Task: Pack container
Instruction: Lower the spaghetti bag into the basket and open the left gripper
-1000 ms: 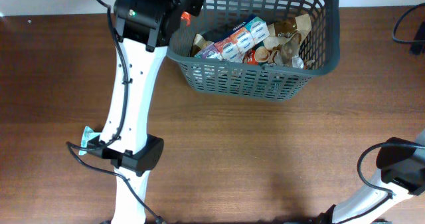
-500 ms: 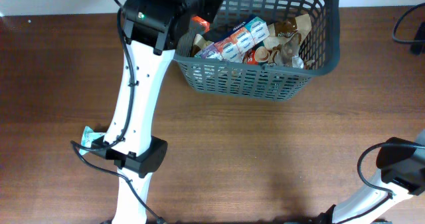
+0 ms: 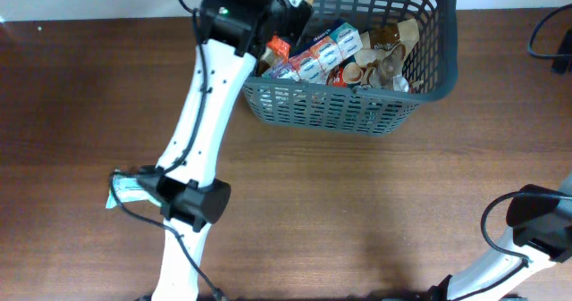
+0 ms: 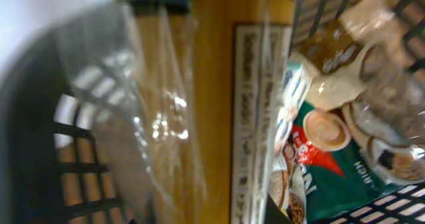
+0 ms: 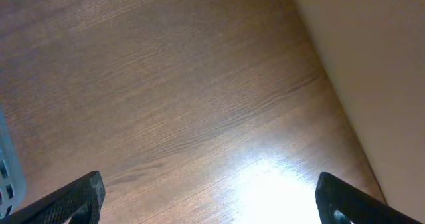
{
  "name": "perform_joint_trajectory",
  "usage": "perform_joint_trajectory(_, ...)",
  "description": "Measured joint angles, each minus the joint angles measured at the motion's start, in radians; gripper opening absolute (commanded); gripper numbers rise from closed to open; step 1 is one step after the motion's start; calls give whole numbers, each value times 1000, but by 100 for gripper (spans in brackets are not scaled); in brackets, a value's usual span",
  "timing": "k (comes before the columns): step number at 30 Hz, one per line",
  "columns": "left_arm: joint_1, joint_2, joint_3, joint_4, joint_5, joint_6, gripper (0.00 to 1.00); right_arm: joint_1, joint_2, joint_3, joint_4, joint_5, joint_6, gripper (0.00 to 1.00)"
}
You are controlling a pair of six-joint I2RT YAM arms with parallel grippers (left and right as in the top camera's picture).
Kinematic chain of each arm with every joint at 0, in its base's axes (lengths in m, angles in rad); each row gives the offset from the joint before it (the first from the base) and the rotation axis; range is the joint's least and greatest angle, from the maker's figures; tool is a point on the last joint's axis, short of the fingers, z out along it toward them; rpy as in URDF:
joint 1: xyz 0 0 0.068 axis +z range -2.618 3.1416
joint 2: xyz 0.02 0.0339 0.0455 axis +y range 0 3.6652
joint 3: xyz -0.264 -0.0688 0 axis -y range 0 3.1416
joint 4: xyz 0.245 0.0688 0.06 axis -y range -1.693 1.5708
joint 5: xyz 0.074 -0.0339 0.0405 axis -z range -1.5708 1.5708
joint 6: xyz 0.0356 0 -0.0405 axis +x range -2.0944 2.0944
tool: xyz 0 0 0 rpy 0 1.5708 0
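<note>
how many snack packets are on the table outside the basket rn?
1. A pale green-and-white packet lies on the left of the table, beside the left arm, well clear of the container. The arm may hide others.

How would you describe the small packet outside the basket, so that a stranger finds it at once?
Start at the dark grey basket at the far edge of the table, then follow the white left arm down to its black joint. Left of that joint lies a small pale green packet, the only one on bare wood rather than in the basket.
</note>
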Motion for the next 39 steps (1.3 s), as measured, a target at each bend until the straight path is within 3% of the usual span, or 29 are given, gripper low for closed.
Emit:
perform_joint_trajectory(20,0,47,-16,-57,5,-3,2,0,0,0,0,0,0,99)
perform_joint_trajectory(22,0,47,-16,-61,6,-3,11,0,0,0,0,0,0,99)
perform_joint_trajectory(27,0,52,-16,-61,8,-4,17,0,0,0,0,0,0,99)
perform_joint_trajectory(30,0,58,-16,-61,8,-6,33,0,0,0,0,0,0,99)
perform_joint_trajectory(39,0,60,-16,-44,15,-11,33,0,0,0,0,0,0,99)
